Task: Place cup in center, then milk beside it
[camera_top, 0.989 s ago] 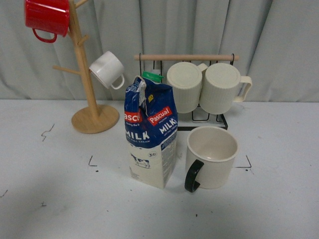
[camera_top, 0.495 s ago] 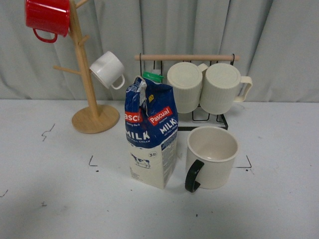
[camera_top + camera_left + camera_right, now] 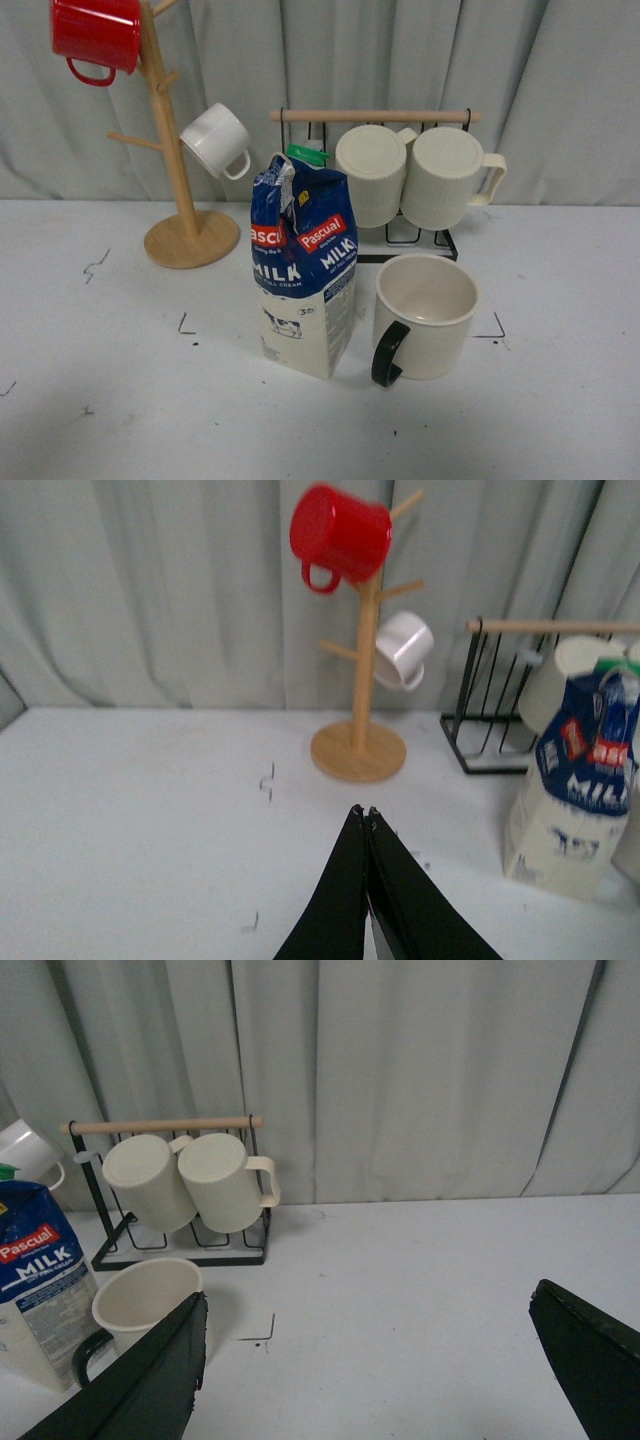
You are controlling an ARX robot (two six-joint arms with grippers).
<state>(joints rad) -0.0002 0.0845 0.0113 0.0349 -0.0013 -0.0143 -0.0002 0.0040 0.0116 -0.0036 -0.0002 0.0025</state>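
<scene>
Just beside the upright cup (image 3: 425, 315), the milk (image 3: 303, 265) looks top-heavy, best held mid-body; left jaws clenched empty, right jaws released.

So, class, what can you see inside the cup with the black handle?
The cup looks empty: only its bare cream inner wall shows in the front view. Its near rim hides the bottom, so something lying flat there can't be ruled out.

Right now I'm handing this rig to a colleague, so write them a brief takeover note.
Left gripper: shut, empty, high over the table, clear of the milk.
Right gripper: open, empty, away from the cup.
Cup stands upright between the corner marks, black handle toward the robot.
Milk stands upright close beside it, on its left.
Both placements look done; nothing obvious is left.
</scene>
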